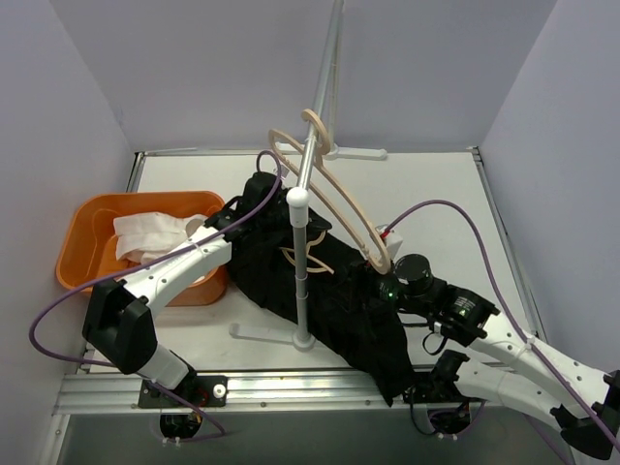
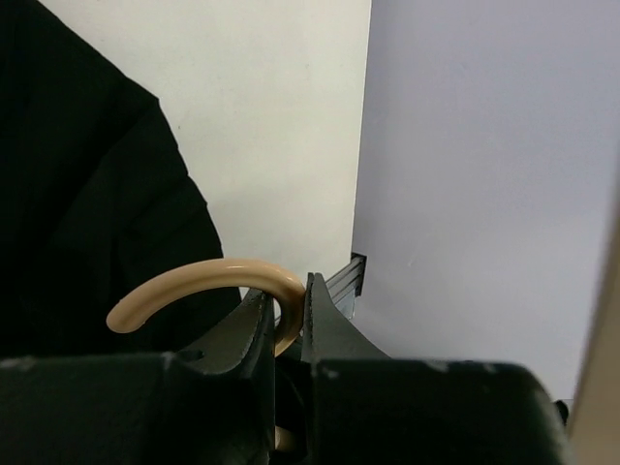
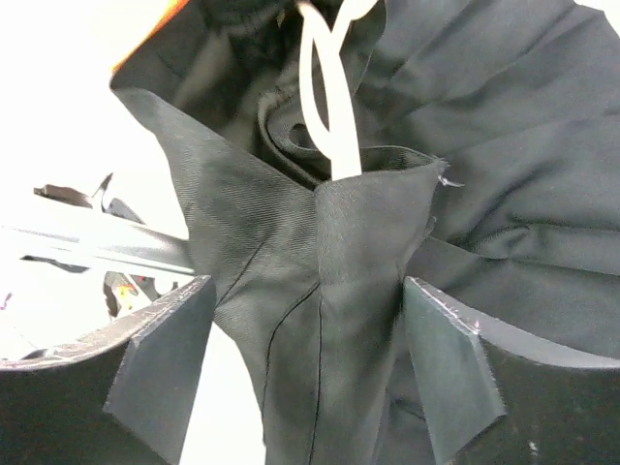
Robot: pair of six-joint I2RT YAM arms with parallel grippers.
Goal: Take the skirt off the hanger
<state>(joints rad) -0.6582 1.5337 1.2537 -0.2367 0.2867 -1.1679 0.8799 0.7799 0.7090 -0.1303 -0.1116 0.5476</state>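
The black skirt is held up above the table, behind the pole of a white stand. It also shows in the left wrist view and the right wrist view. A beige wooden hanger curves above the skirt. My left gripper is shut on the hanger's beige hook, which sits pinched between the jaws. My right gripper is open, and a raised fold of the skirt's waistband stands between its fingers. Part of the skirt's hanger shows at the waistband.
An orange basin holding white cloth stands at the left. The white stand's pole rises in front of the skirt; its foot is near the front. A second stand's foot is at the back wall.
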